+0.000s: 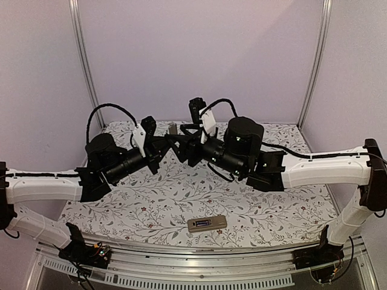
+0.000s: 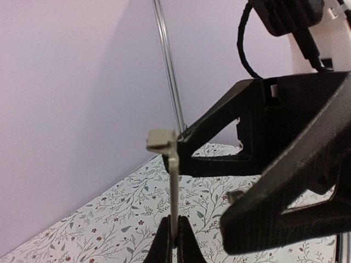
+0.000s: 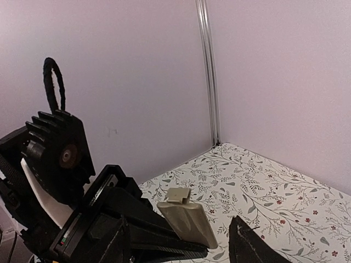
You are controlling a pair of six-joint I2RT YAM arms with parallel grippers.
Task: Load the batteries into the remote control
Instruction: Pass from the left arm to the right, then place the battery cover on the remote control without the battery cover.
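The remote control (image 1: 207,224) lies lengthwise near the table's front edge, its tan side up with a dark patch on it. The batteries are in the remote's open compartment. Both arms meet high over the back of the table. My left gripper (image 2: 175,236) is shut on the lower edge of a thin tan cover plate (image 2: 173,181), which stands upright with a small tab at its top. My right gripper (image 3: 214,246) stands open around the same cover plate (image 3: 189,222); a gap shows between the plate and one black finger (image 3: 249,246).
A floral cloth (image 1: 272,199) covers the table. Lilac walls and metal corner posts (image 1: 317,60) close in the back and sides. A metal rail (image 1: 199,269) runs along the near edge by the arm bases. Black cables loop above both wrists.
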